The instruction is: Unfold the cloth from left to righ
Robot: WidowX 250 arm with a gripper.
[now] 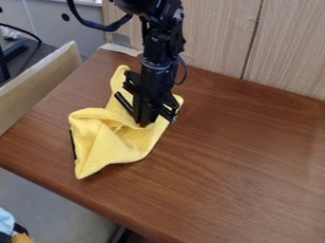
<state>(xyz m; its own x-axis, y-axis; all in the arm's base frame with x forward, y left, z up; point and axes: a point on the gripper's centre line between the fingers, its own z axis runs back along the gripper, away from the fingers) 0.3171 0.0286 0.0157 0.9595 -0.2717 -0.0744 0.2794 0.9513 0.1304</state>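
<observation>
The cloth (pixel 105 144) lies bunched on the table (pixel 234 175) beneath the gripper (pixel 143 121); you cannot tell the gripper's state. Caution: if you pinch several layers, your pull may drag the whole cloth instead of unfolding it

Your yellow cloth (pixel 111 142) lies rumpled and partly folded on the left part of the brown wooden table (pixel 234 161). You see creases bunched near its middle, a narrower stretch behind, and one pointed corner toward the front edge.
</observation>
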